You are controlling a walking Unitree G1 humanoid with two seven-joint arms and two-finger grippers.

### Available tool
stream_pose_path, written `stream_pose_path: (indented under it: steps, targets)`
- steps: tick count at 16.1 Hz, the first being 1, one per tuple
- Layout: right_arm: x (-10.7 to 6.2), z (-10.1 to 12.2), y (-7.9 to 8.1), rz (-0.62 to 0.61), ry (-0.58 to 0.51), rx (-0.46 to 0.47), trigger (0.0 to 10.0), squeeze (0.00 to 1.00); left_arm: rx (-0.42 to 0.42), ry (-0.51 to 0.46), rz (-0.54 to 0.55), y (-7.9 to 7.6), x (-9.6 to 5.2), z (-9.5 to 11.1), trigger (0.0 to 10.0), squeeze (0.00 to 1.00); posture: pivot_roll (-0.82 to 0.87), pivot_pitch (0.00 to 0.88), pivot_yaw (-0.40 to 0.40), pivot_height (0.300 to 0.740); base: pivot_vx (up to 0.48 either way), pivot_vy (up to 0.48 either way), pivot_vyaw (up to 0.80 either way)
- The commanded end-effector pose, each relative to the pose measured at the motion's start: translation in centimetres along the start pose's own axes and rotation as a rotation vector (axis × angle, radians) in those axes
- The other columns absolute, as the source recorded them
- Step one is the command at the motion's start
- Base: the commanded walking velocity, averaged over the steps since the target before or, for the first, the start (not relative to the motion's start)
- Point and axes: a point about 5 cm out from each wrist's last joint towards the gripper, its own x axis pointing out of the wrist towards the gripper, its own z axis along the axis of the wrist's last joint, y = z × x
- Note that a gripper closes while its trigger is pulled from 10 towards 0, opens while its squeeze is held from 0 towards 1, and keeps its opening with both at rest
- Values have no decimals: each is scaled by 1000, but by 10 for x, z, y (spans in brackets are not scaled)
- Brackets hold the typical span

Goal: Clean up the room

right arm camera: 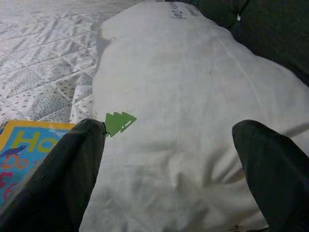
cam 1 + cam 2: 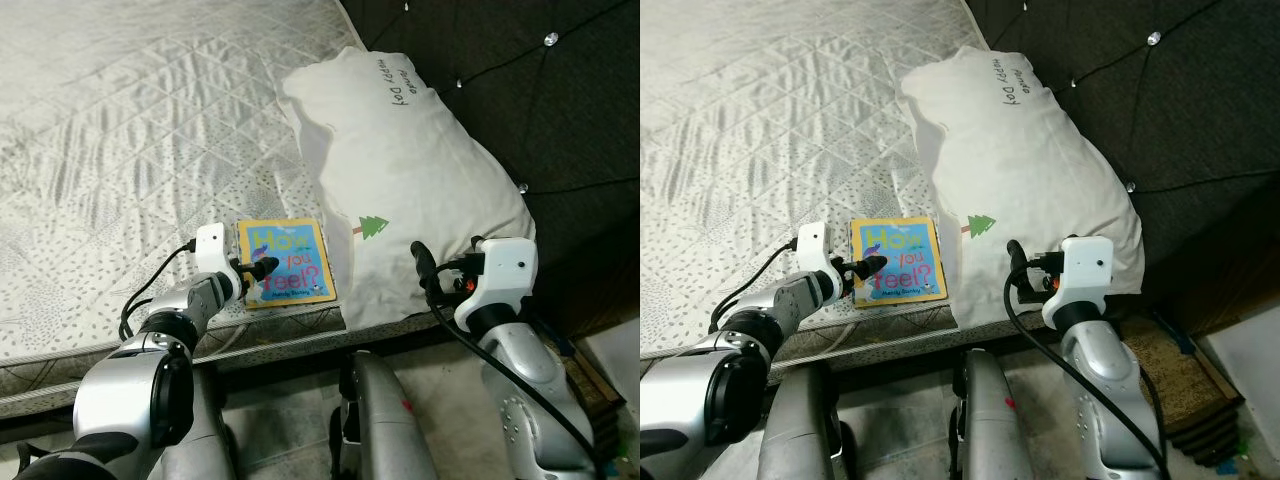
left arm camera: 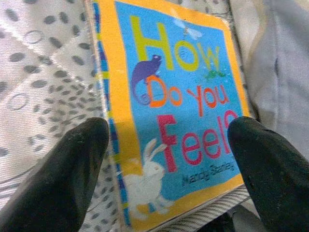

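1. Quilted white bed point(image 2: 120, 130) with a speckled mattress cover across most of the scene, dark tufted headboard point(image 2: 560, 90) along its right side.
2. White pillow point(image 2: 400, 170) lying at the head end against the headboard, printed with a small green tree point(image 2: 374, 228) and a line of dark lettering near its far corner.
3. Children's book point(image 2: 285, 262) flat on the mattress near the bed's front edge, just beside the pillow's left side (orange border, blue cover, title "How Do You Feel?", a white rabbit and a purple chameleon drawn on it).
4. Left hand point(image 2: 262, 267) reaching over the bed's edge, fingertips at the book's left border; fingers spread apart on either side of the cover in the left wrist view point(image 3: 164, 159), gripping nothing.
5. Right hand point(image 2: 422, 262) held at the pillow's near edge, black fingers likewise parted in the right wrist view point(image 1: 169, 164), with the pillow between and beyond them, nothing gripped.
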Motion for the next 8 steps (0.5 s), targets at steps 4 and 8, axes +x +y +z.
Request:
stream_pose_path:
  steps: [4, 8]
  targets:
    - [9, -5, 5, 15, -4, 22, 10000, 0, 15, -195, 83, 20, -11, 18, 10000, 1000, -84, 77, -71, 599, 0, 0, 0]
    - [24, -8, 14, 50, 4, 42, 10000, 0, 120, -428, 167, 34, -42, 29, 10000, 1000, -11, 62, -77, 599, 0, 0, 0]
